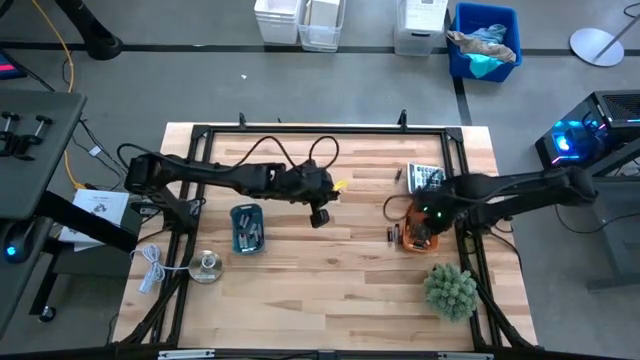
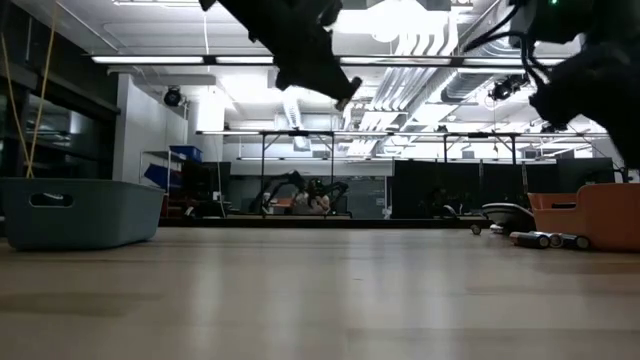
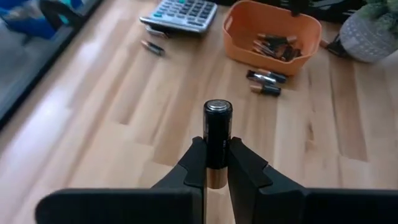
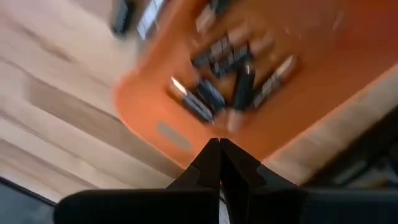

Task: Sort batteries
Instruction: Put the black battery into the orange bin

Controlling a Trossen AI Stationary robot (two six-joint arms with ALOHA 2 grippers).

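My left gripper [image 1: 320,215] hangs over the middle of the table, shut on one battery [image 3: 218,130], black with a silvery far end and a copper near end. More batteries lie in the blue tray [image 1: 247,228] and in the orange tray [image 1: 418,236]. A few rest on the wood beside the orange tray [image 3: 266,82], and one lies near the calculator [image 3: 152,47]. My right gripper [image 4: 219,155] is shut, pointing down over the orange tray [image 4: 261,87], with nothing showing between its fingers. My left gripper pinches the battery's copper end half [image 3: 217,163] between its two fingers [image 3: 193,167]. The battery lies along the fingers, and its silvery end [image 3: 218,107] sticks out past their tips. The fingers slant downward, and the battery is lifted clear of the table.
A grey calculator [image 1: 425,177] lies behind the orange tray. A potted plant [image 1: 450,290] stands at the near right. A round metal piece [image 1: 207,266] and a white cable [image 1: 150,266] lie at the near left. Bare wood spans the table's middle and near side.
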